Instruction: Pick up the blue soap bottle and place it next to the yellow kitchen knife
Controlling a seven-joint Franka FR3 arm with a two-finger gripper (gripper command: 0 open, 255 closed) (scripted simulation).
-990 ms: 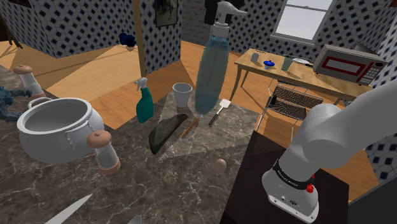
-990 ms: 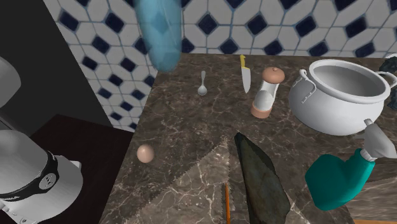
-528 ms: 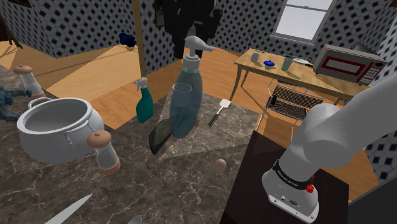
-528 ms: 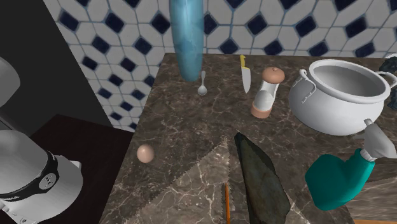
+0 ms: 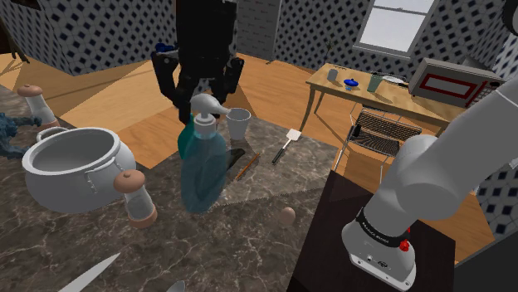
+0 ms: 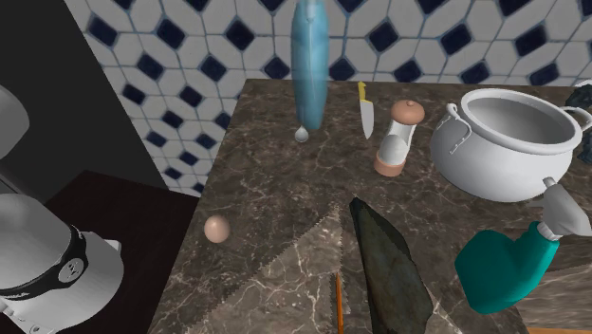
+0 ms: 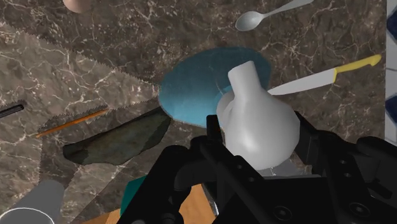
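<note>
The blue soap bottle [image 5: 202, 170], with a white pump head [image 5: 204, 108], hangs upright above the dark marble counter [image 5: 249, 232]. My black gripper [image 5: 202, 98] is shut on the pump head from above. In the wrist view the fingers [image 7: 210, 145] clasp the white head [image 7: 254, 121], and the blue body [image 7: 197, 92] hangs below it. The yellow-handled knife [image 7: 331, 73] lies flat on the counter nearer the shoulder camera than the bottle. In the second exterior view the bottle [image 6: 310, 62] hovers over a spoon [image 6: 302, 133], a short way left of the knife [image 6: 365, 112].
A white pot [image 5: 75, 166] and a pepper mill [image 5: 138, 197] stand at the shoulder view's left. A teal spray bottle [image 6: 503, 266], a dark slab [image 6: 384, 261], an egg [image 6: 216, 228], a white cup [image 5: 238, 123] and a spatula [image 5: 285, 145] also share the counter.
The gripper has carried the bottle down and to the shoulder view's left. In the second exterior view it has moved right, towards the spoon and the knife.
</note>
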